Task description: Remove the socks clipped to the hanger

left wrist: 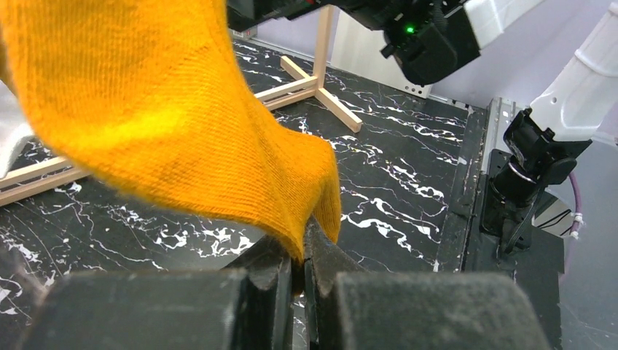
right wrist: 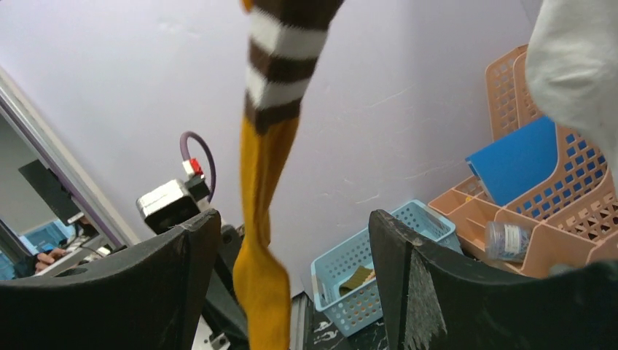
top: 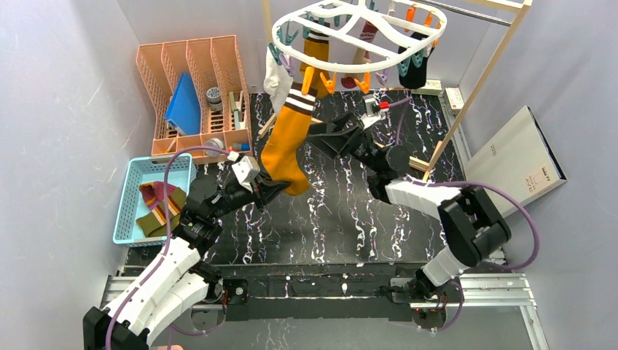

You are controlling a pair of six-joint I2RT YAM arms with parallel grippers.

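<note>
The white oval hanger (top: 357, 33) hangs at the top with orange and teal clips. A mustard yellow sock (top: 286, 146) with a brown-and-white striped cuff hangs from an orange clip on its front rim. My left gripper (top: 273, 188) is shut on the toe of this sock (left wrist: 167, 124); its jaws (left wrist: 300, 251) pinch the fabric edge. My right gripper (top: 324, 137) is open and empty, just right of the sock's leg; the sock (right wrist: 266, 204) hangs between and beyond its fingers (right wrist: 291, 240). A grey-white sock (top: 277, 76), another mustard sock (top: 315, 51) and a black sock (top: 415, 69) stay clipped.
A light blue basket (top: 149, 200) at the left holds an olive striped sock and a maroon striped one. An orange desk organiser (top: 193, 95) stands behind it. The wooden frame's leg (top: 474, 91) slants down at the right. A grey box (top: 517, 157) leans at the right wall.
</note>
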